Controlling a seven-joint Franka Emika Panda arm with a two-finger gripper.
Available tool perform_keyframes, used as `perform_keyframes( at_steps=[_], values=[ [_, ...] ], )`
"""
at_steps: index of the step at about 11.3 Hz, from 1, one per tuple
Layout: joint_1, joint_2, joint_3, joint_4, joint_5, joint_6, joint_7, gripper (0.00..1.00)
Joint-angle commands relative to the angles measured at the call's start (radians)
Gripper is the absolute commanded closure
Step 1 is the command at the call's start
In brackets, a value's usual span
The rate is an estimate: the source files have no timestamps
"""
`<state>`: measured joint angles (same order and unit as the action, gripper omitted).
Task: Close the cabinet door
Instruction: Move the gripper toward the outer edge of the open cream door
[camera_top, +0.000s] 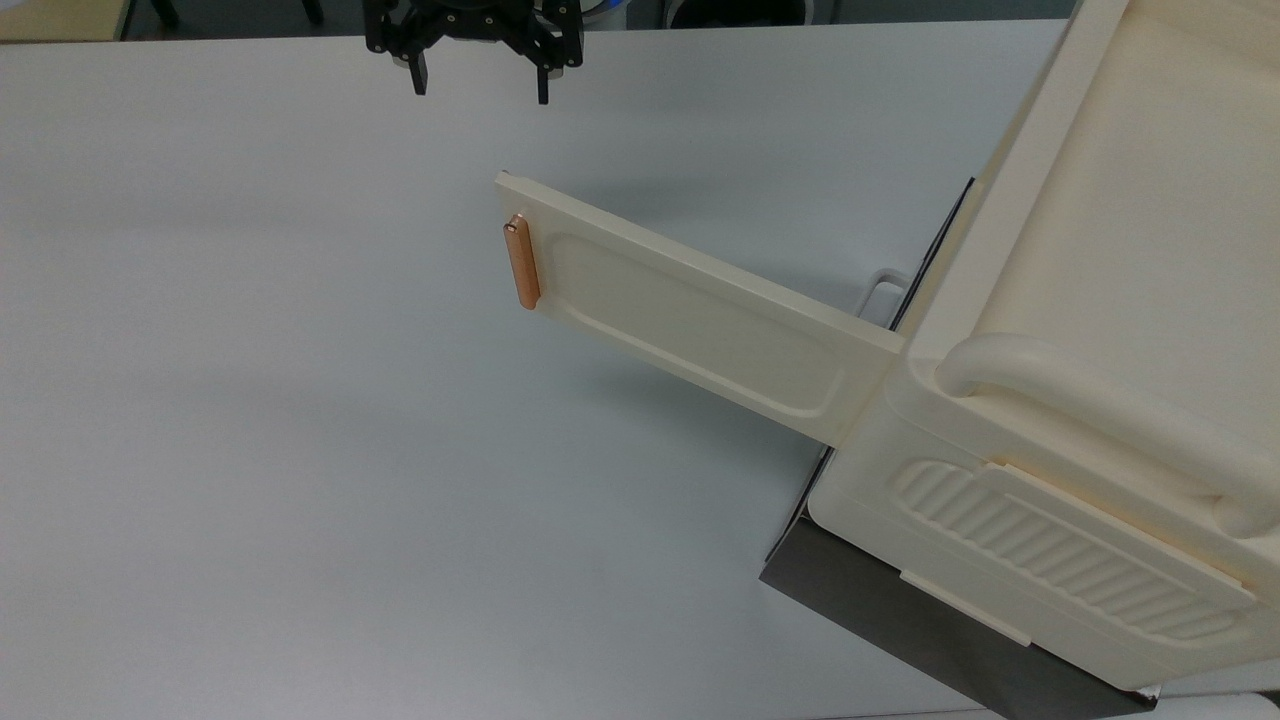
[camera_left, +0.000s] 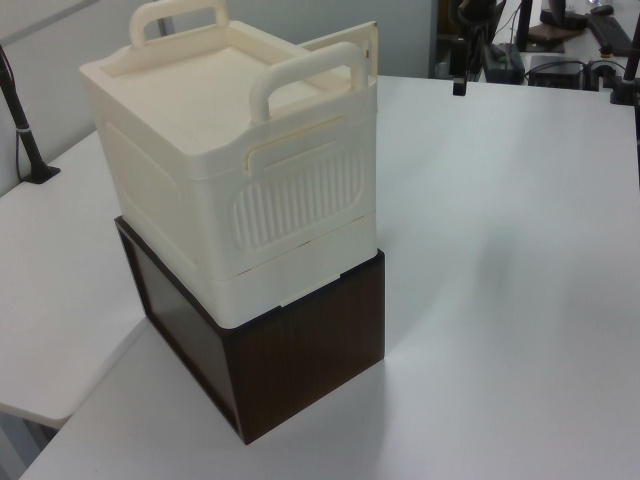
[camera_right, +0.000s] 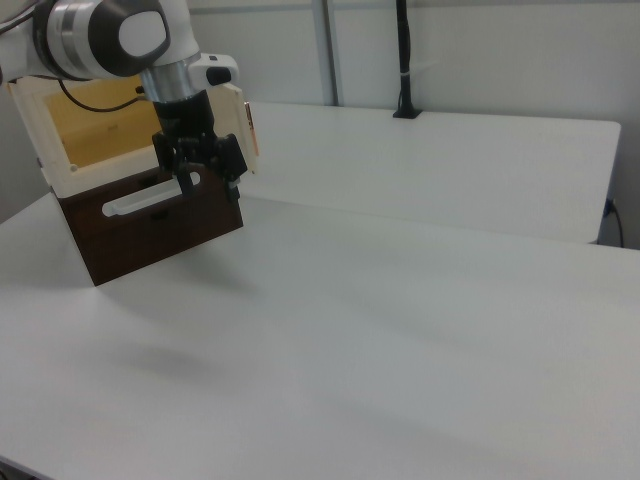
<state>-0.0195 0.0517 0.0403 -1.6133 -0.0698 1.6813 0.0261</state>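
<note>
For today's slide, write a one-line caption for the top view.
Open gripper hovers apart from the swung-open cabinet door of the cream cabinet.

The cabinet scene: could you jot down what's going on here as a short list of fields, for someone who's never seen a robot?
Cabinet: large cream plastic cabinet with tube handles, on a dark brown base
Door: long flat cream cabinet door, swung wide open
Door handle: small copper-orange bar at the door's free end
Hand: black two-finger hand, open, holding nothing, apart from the door
Surface: white table
Job status: door not yet closed
</note>
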Motion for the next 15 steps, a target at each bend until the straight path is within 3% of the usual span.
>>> perform_keyframes(
  at_steps=[1, 5, 6, 8, 10, 11, 15],
  values=[
    [0.013, -0.013, -0.010, -0.016, 0.004, -0.034, 0.015, 0.00],
    [0.013, -0.013, -0.010, -0.016, 0.004, -0.034, 0.009, 0.00],
    [0.013, -0.013, -0.010, -0.017, 0.004, -0.032, 0.009, 0.05],
    [0.012, -0.013, -0.010, -0.017, 0.007, -0.028, 0.014, 0.43],
    [0.012, -0.013, -0.010, -0.016, 0.015, -0.028, 0.006, 0.89],
    [0.012, -0.013, -0.010, -0.017, 0.015, -0.029, 0.006, 0.99],
    [0.013, -0.010, -0.010, -0.016, 0.015, -0.022, 0.015, 1.00]
  ],
)
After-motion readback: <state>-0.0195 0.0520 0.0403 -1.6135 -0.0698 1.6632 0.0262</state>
